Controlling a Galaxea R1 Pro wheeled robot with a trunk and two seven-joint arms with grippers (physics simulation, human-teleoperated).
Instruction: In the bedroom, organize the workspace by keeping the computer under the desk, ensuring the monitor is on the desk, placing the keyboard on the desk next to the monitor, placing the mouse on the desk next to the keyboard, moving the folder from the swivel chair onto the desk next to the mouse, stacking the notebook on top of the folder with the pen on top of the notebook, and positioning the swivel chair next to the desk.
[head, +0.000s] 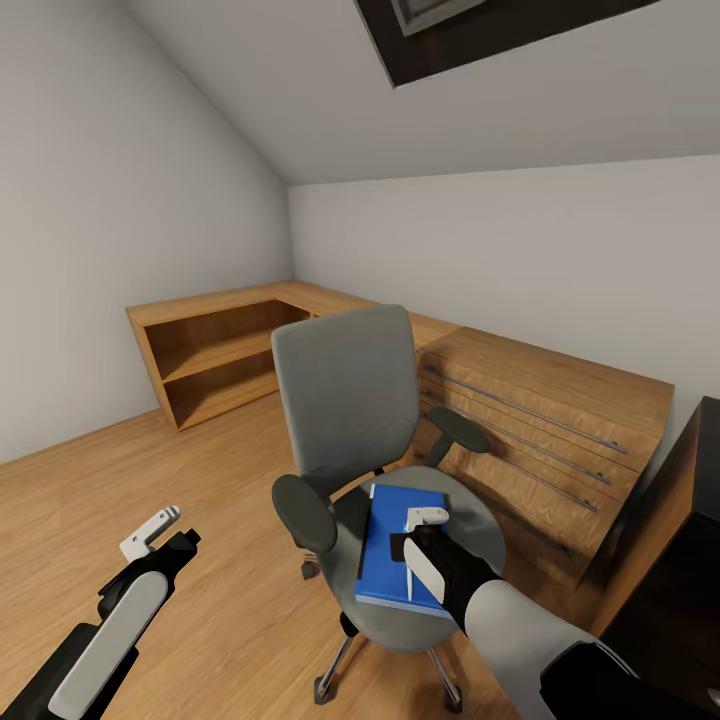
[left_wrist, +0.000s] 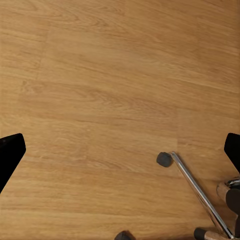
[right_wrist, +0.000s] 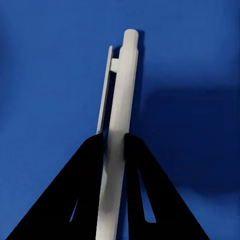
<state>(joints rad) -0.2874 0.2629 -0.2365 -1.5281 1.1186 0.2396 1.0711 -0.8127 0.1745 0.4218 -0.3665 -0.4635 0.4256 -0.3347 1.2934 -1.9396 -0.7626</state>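
Attic bedroom-study: sloped grey walls, skylight (head: 480, 30), wood floor (head: 200, 500), swivel chair (head: 350, 400), low shelving (head: 215, 350).

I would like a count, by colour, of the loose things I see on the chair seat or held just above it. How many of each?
Blue: 1, the folder lying on the swivel chair seat.
White: 1, the pen, clamped in the right gripper over the folder.
Total: 2

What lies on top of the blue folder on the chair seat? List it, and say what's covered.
A white pen lies on the folder, pinched between the right gripper's jaws. The gripper covers part of the folder's surface.
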